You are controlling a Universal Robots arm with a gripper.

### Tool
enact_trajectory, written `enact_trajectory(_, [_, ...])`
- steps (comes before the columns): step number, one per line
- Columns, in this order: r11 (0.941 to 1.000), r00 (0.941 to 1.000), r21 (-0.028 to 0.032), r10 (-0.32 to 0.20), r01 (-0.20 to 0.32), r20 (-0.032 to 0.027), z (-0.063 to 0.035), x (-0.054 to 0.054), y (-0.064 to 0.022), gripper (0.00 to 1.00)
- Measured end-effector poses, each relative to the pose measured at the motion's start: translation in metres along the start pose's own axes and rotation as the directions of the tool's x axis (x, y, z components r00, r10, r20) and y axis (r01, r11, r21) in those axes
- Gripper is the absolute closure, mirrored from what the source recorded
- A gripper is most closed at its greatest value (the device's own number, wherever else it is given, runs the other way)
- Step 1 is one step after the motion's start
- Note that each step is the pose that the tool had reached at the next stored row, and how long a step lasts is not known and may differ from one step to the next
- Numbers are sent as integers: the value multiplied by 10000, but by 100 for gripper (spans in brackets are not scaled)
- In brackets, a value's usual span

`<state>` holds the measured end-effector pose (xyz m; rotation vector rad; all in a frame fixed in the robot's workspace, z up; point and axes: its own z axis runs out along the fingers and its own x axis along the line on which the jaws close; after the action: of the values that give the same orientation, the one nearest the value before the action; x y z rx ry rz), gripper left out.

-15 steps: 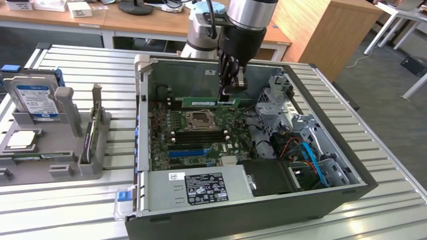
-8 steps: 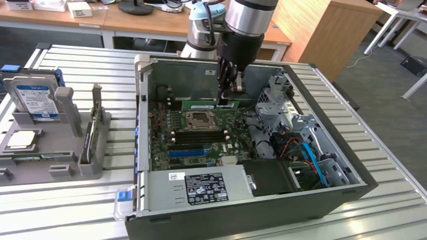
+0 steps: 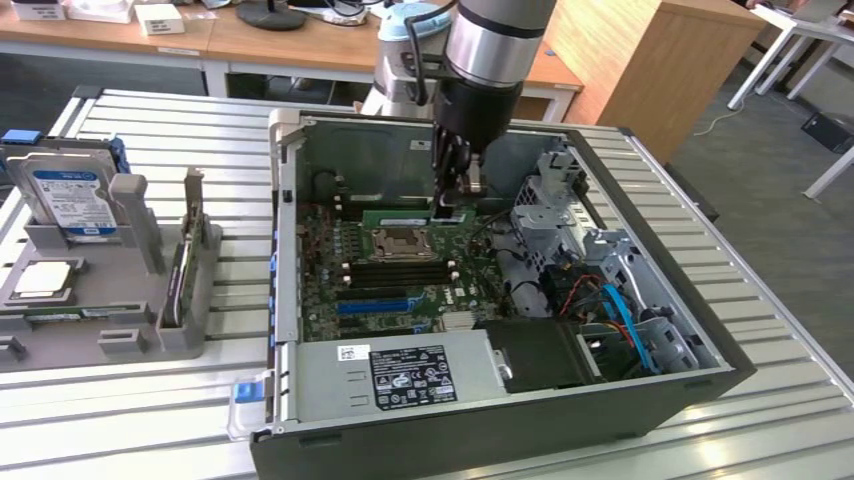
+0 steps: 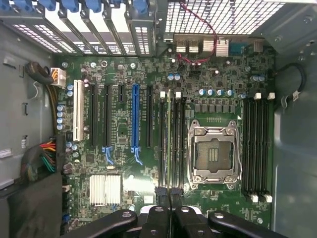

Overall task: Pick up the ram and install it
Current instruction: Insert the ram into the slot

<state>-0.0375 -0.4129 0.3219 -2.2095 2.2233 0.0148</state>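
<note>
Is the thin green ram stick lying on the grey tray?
No, the gripper grips the ram stick inside the black computer case, over the green motherboard.

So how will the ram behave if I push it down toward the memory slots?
Probably stiff along its length but fragile: the ram is a thin green board seen edge-on. Held by the gripper near one end, it may tilt rather than seat evenly. Likely light for its size.

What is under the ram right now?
The ram, clamped in the gripper, is held edge-on in the air above the memory slots beside the CPU socket on the motherboard. It covers its own slot.
</note>
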Motion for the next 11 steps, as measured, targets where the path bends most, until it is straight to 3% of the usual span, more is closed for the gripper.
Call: enact_trajectory(11, [10000,10000,0,0,0,2,103,1,0,88])
